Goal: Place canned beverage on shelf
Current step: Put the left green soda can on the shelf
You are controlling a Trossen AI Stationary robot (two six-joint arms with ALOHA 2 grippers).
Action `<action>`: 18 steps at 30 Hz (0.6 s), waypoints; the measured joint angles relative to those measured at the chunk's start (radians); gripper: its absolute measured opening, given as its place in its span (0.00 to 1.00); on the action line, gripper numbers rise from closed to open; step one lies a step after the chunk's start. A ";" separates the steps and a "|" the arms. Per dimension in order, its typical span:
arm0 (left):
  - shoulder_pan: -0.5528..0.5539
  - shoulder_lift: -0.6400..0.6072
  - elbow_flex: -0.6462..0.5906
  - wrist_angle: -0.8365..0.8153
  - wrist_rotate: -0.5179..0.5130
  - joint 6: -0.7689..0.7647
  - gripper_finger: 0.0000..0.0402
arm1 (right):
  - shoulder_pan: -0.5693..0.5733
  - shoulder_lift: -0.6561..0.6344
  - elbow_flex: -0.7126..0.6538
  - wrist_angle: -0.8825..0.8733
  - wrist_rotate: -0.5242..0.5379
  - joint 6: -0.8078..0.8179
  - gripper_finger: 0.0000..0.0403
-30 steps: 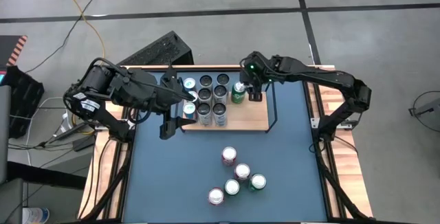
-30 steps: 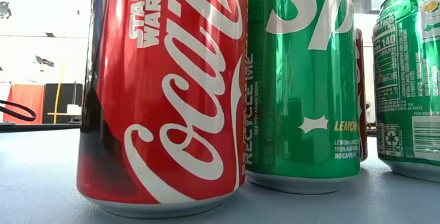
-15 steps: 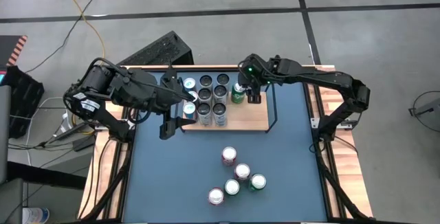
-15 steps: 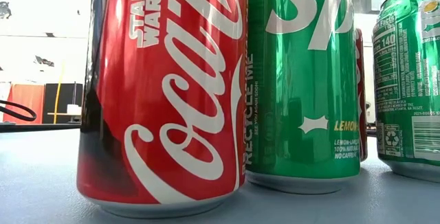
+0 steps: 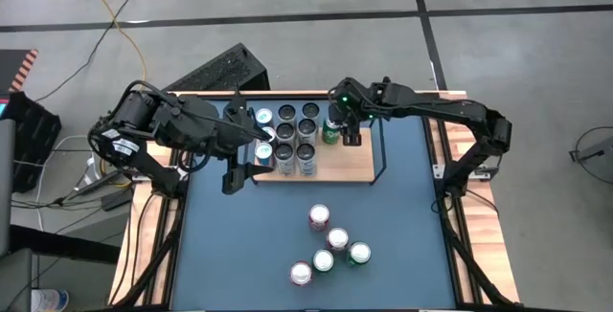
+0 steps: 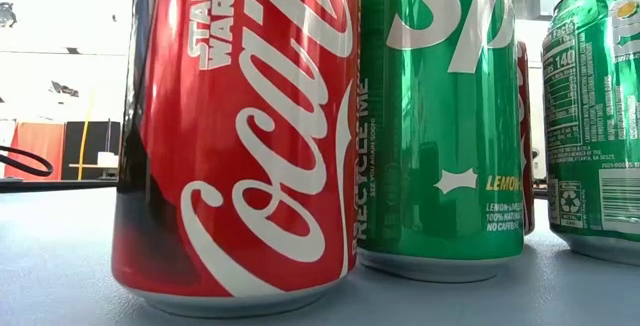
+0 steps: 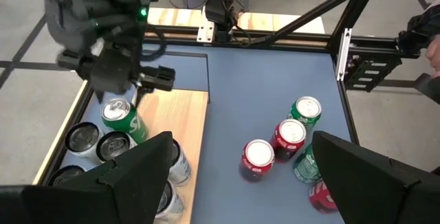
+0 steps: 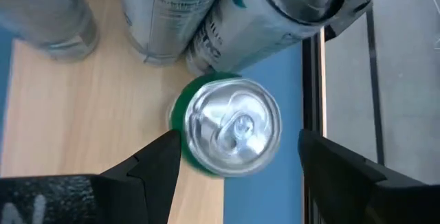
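- The right gripper (image 5: 335, 128) hangs above a green can (image 5: 330, 134) that stands upright on the shelf (image 5: 359, 164), at the end of the rows of grey cans (image 5: 295, 138) already set there.
- In the right wrist view the green can (image 8: 230, 126) sits between the two dark fingers (image 8: 155, 172), with a gap on each side; the jaws are spread and appear clear of it, so the can looks let go.
- The can is probably set here to continue the rows, close against its neighbours.
- The left gripper (image 5: 246, 159) waits beside the other end of the shelf, jaws spread wide and holding nothing.
- Five more cans (image 5: 329, 245), red and green, stand grouped on the blue table (image 5: 402, 245), well away from both grippers, likely waiting their turn.
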 joint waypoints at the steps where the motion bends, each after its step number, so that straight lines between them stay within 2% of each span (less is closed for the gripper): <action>1: 0.000 0.000 0.000 0.000 0.001 0.000 0.83 | 0.002 0.008 -0.003 -0.010 0.000 -0.001 0.70; 18: 0.000 0.000 0.000 -0.005 0.001 0.008 0.83 | 0.014 0.022 -0.003 0.040 0.049 -0.007 0.70</action>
